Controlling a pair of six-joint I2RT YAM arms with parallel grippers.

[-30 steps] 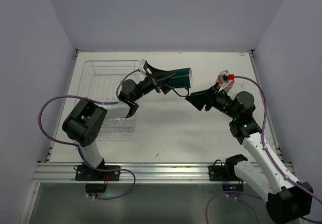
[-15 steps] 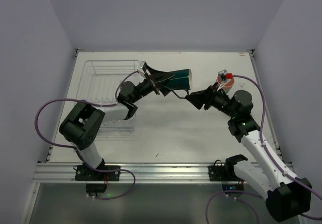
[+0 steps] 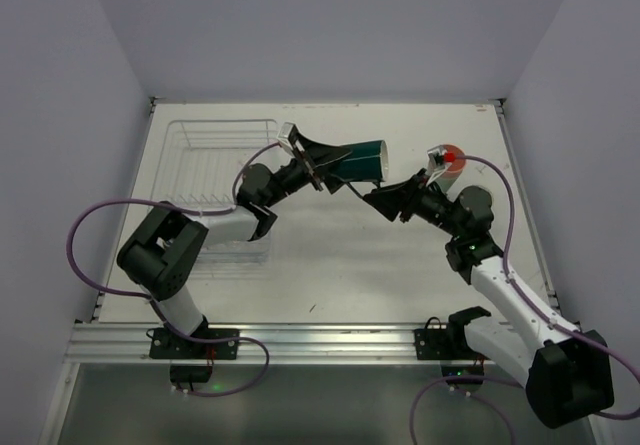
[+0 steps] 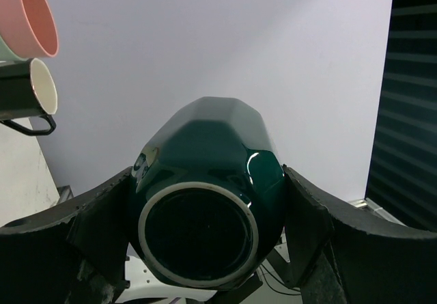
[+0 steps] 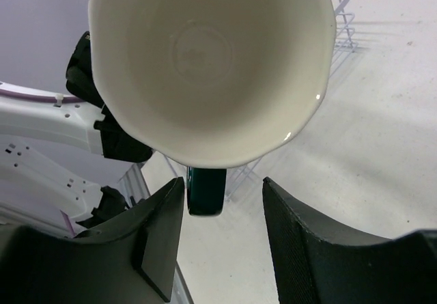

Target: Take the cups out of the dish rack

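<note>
My left gripper (image 3: pixel 325 161) (image 4: pixel 208 181) is shut on a dark teal cup (image 3: pixel 358 161) (image 4: pixel 208 174), held on its side above the table, mouth to the right. The right wrist view looks into its pale inside (image 5: pixel 205 51), with a teal handle (image 5: pixel 206 190) hanging below. My right gripper (image 3: pixel 368 196) (image 5: pixel 222 212) is open just under the mouth; the handle sits between its fingers, against the left one, with a gap to the other. The white wire dish rack (image 3: pixel 205 160) (image 5: pixel 341 14) lies at the back left; I see no cups in it.
A salmon-pink cup (image 3: pixel 449 159) (image 4: pixel 31 14), a mint-green one (image 4: pixel 5 48) and a black handled mug (image 4: pixel 29 93) stand together at the back right, partly hidden behind my right wrist. Grey walls close in three sides.
The right gripper has moved a little left and down at the teal cup's mouth, its jaws narrowing slightly. The left arm has shifted the cup a little to the right.
</note>
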